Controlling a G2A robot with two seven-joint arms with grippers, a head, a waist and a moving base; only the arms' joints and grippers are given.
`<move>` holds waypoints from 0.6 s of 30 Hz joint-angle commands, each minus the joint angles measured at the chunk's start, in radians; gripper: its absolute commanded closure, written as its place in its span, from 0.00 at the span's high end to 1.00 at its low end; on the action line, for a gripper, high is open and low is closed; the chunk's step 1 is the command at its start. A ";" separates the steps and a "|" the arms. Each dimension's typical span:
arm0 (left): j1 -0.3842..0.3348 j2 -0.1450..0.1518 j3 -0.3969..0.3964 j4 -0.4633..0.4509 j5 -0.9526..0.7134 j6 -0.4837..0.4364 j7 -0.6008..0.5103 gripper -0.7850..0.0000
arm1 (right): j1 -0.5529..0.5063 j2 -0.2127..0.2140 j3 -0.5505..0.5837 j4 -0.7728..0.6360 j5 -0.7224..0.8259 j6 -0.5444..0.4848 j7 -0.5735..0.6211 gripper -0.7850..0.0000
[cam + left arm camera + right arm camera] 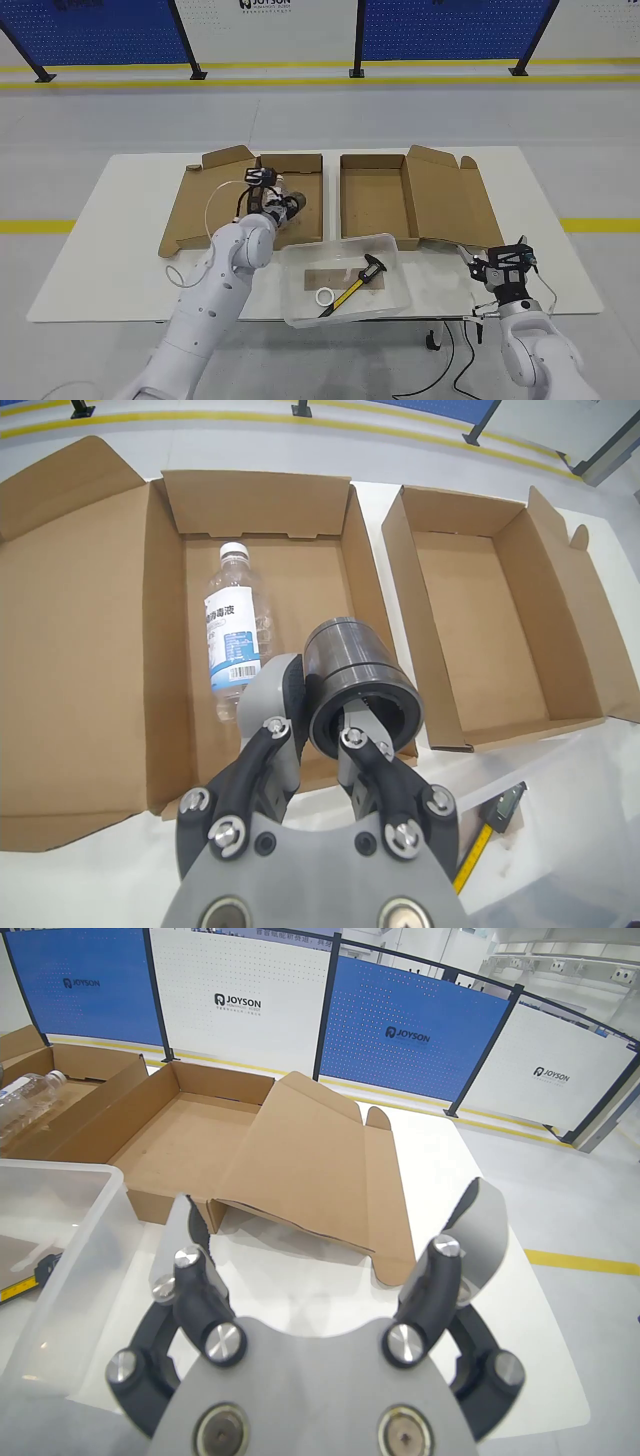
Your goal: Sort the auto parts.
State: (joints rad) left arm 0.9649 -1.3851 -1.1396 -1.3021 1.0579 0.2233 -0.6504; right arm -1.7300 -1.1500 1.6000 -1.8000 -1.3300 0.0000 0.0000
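Pinching a steel bearing by its wall, one finger inside the bore, the left gripper hangs above the left box, where a bottle already lies. By that count sorting looks barely half done: a caliper and a white ring lie in the clear bin, at whose three o'clock the right gripper rests spread.
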 commanded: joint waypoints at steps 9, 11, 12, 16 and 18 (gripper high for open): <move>-0.105 -0.032 0.097 0.175 0.009 0.000 -0.030 0.00 | 0.000 0.000 0.000 0.000 0.000 0.000 0.000 1.00; -0.122 -0.039 0.112 0.208 0.006 -0.001 -0.029 0.00 | 0.000 0.000 0.000 0.000 0.000 0.000 0.000 1.00; -0.130 -0.042 0.121 0.224 0.007 -0.002 -0.030 0.00 | 0.000 0.000 0.000 0.000 0.000 0.000 0.000 1.00; -0.163 -0.055 0.158 0.288 0.031 -0.003 -0.041 0.00 | 0.000 0.000 0.000 0.000 0.000 0.000 0.000 1.00; -0.177 -0.063 0.169 0.317 0.025 0.002 -0.044 0.00 | 0.000 0.000 0.000 0.000 0.000 0.000 0.000 1.00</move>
State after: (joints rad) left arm 0.7940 -1.4442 -0.9753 -0.9994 1.0886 0.2232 -0.6938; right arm -1.7300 -1.1500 1.6000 -1.8000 -1.3300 0.0000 0.0000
